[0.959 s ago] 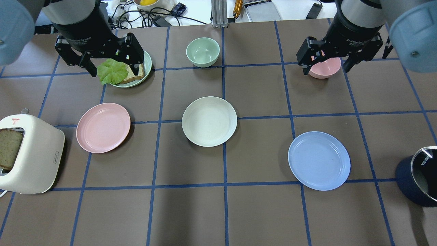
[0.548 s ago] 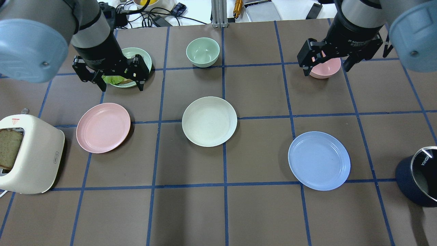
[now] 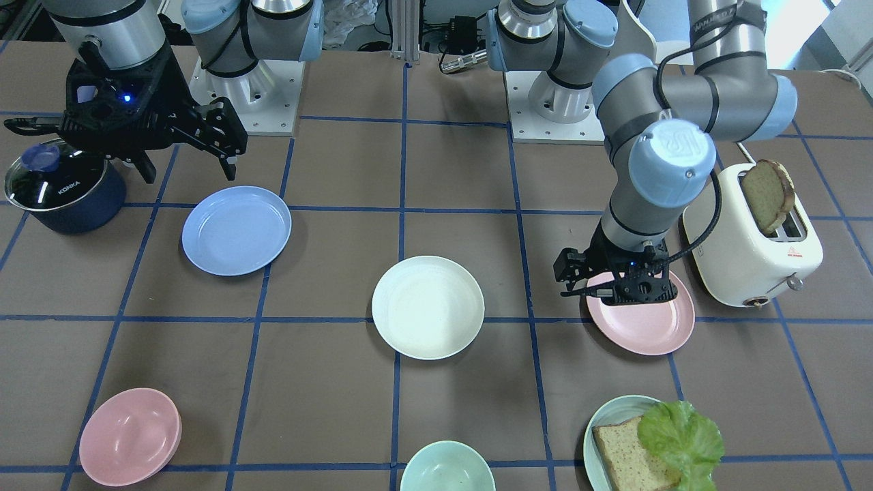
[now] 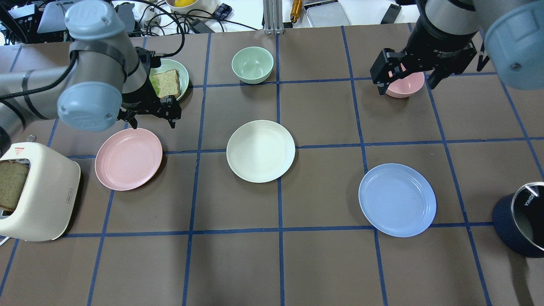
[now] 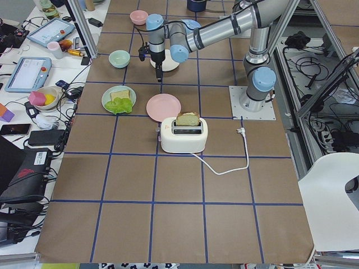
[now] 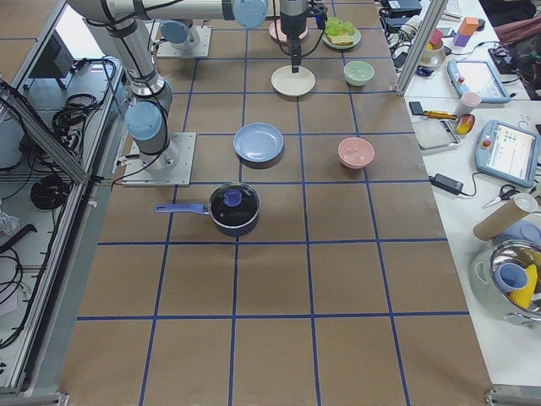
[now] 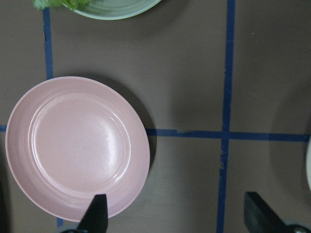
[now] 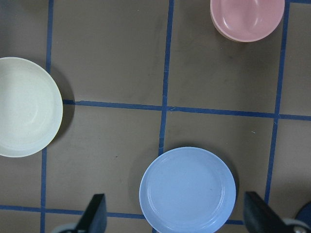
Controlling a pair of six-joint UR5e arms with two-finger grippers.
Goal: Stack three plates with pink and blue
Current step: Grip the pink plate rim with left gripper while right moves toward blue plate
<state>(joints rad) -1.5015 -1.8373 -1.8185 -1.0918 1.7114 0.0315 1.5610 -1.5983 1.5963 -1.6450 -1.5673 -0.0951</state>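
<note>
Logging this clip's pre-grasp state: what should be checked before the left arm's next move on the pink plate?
1. Left pincer open: ok.
2. One finger over the pink plate rim, the other outside it: ok.
3. Low enough to grip the rim: not yet.
4. Pink plate empty: ok.
5. Cream plate bare, ready to receive it: ok.
6. Right pincer open, holding nothing: ok.
</note>
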